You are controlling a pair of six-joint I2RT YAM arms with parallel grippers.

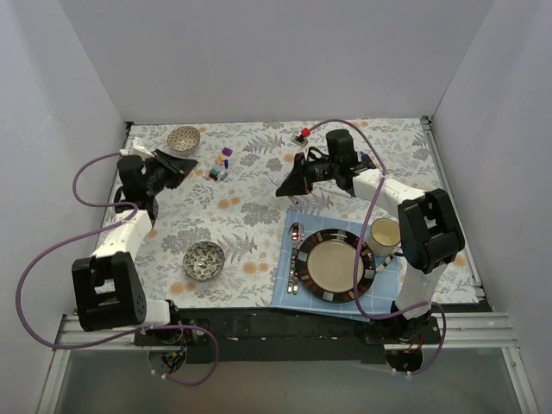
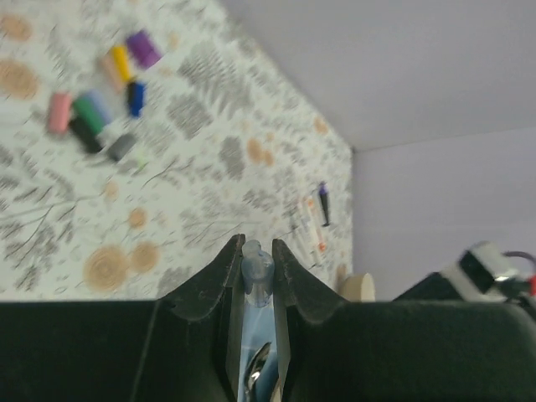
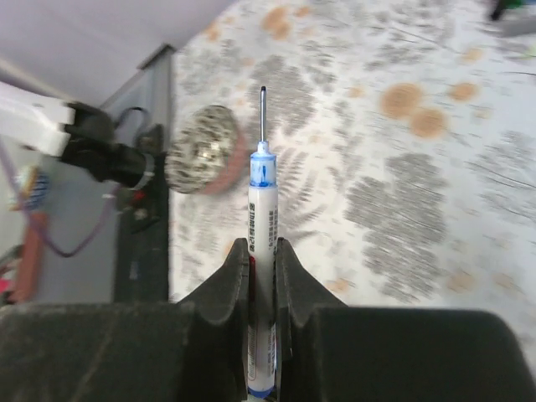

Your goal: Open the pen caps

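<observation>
My left gripper [image 2: 256,248] is shut on a small pale blue pen cap [image 2: 257,270], held above the floral cloth; in the top view it is at the back left [image 1: 190,163]. My right gripper [image 3: 262,245] is shut on a white-barrelled pen [image 3: 261,219] with a blue collar and a bare dark tip pointing away; in the top view it is mid-table [image 1: 282,191]. The two grippers are well apart. Several loose caps [image 2: 100,100] in purple, yellow, blue, pink, green and black lie in a cluster [image 1: 221,164] between the grippers. More pens [image 2: 321,213] lie near the back wall.
A patterned bowl [image 1: 184,138] stands at the back left and another [image 1: 204,260] at the front, also in the right wrist view [image 3: 201,151]. A blue mat [image 1: 289,293] carries a plate [image 1: 308,244], a spoon and fork [image 1: 296,255] and a cup [image 1: 385,234].
</observation>
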